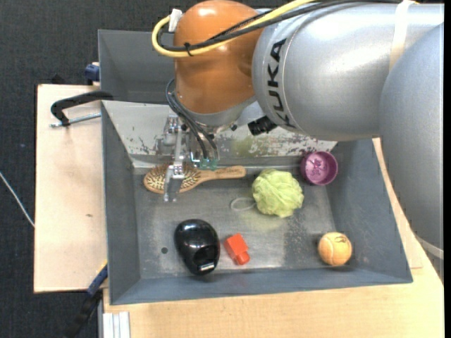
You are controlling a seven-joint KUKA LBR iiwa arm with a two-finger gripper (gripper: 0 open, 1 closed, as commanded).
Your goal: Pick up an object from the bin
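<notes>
My gripper (pixel 172 183) hangs low over the back left part of the bin, under the orange wrist cover. Its tip is down at the oval head of a wooden hairbrush (pixel 211 174), which lies flat on the bin floor with its handle pointing right. The gripper hides part of the brush head. A lime-green fluffy ball (pixel 277 193) with a thin loop of cord rests just right of the handle's end, apart from the gripper.
A purple cup (pixel 318 167) lies on its side at the back right. Along the front lie a black computer mouse (pixel 196 245), a small orange block (pixel 237 249) and a yellow-orange ball (pixel 335 249). The arm covers the bin's back right.
</notes>
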